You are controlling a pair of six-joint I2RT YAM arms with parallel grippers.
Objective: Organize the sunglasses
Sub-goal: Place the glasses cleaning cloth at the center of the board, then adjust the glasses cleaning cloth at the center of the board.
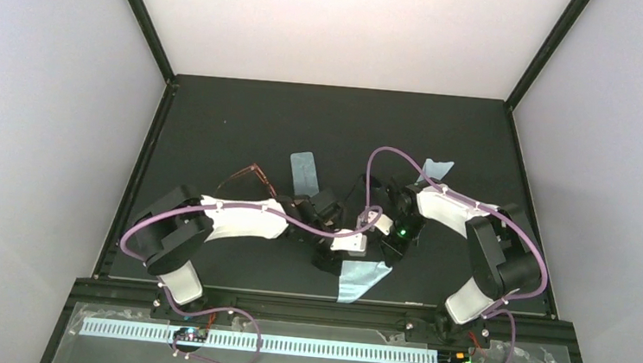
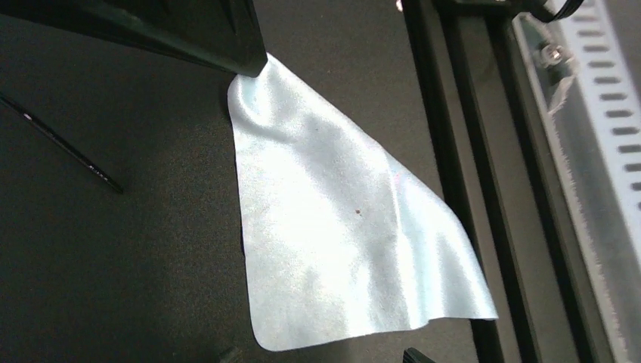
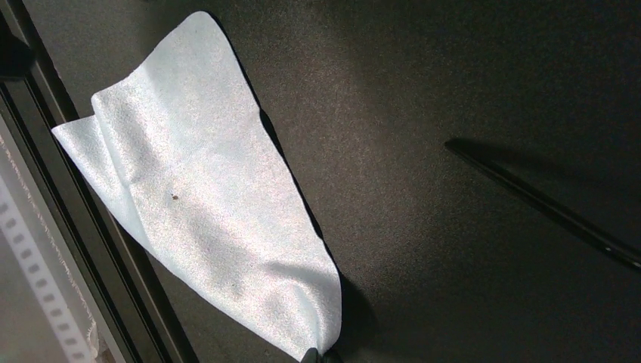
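Observation:
A light blue cloth [image 1: 360, 280] lies near the table's front edge. My right gripper [image 3: 321, 355] is shut on one corner of this cloth [image 3: 204, 189] and lifts it a little. In the left wrist view the same gripper [image 2: 219, 38] is the dark block over the corner of the cloth [image 2: 340, 227]. My left gripper [image 2: 321, 357] hovers open by the cloth's opposite edge, only its fingertips [image 2: 416, 355] showing. A thin black sunglasses arm [image 3: 544, 206] [image 2: 64, 144] lies on the mat beside the cloth. The reddish-brown sunglasses [image 1: 249, 174] sit at the back left.
A grey-blue glasses case and one more light blue cloth lie further back, the case at the centre [image 1: 304, 171] and the cloth to the right [image 1: 434, 169]. The black frame rail [image 2: 453, 189] runs along the table's front edge right beside the cloth.

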